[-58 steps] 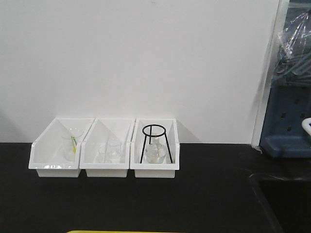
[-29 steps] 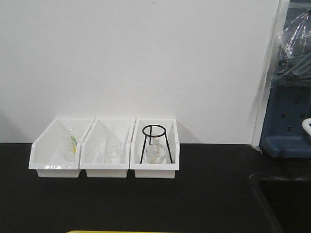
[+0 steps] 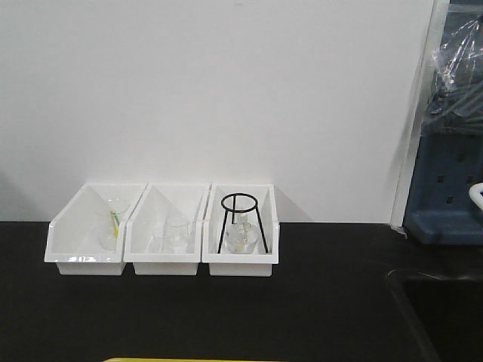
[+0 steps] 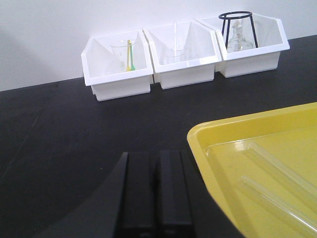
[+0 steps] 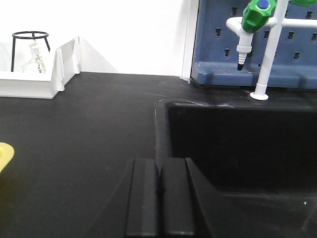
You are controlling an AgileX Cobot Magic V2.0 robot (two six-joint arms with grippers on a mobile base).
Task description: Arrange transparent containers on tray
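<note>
Black laboratory benchtop [image 3: 226, 317]: matte, spanning all views, with a recessed black sink [image 5: 237, 148] on the robot's right side. Yellow plastic tray [image 4: 218, 136]: shallow, raised rim, near edge of bench, just beside the left gripper [image 4: 154, 191]. Three white plastic bins [image 3: 164, 230]: open-topped, side by side against the white wall, holding squat glass beakers; the rightmost also holds a black wire tripod stand [image 3: 240, 220] over a small glass flask. Blue pegboard drying rack [image 5: 257, 44]: behind the sink, with a white, green-capped tap. Left gripper: black fingers pressed together, holding nothing, low over the bench. Right gripper [image 5: 159, 196]: fingers likewise together, empty, above the bench at the sink's edge. Transparent containers [image 4: 277, 171]: two slim clear glass test tubes lying flat and roughly parallel on the tray floor. Progress, as judged: two tubes already placed; a slim clear rod or tube seems to stand in the middle bin, so one may remain, though this is uncertain.
</note>
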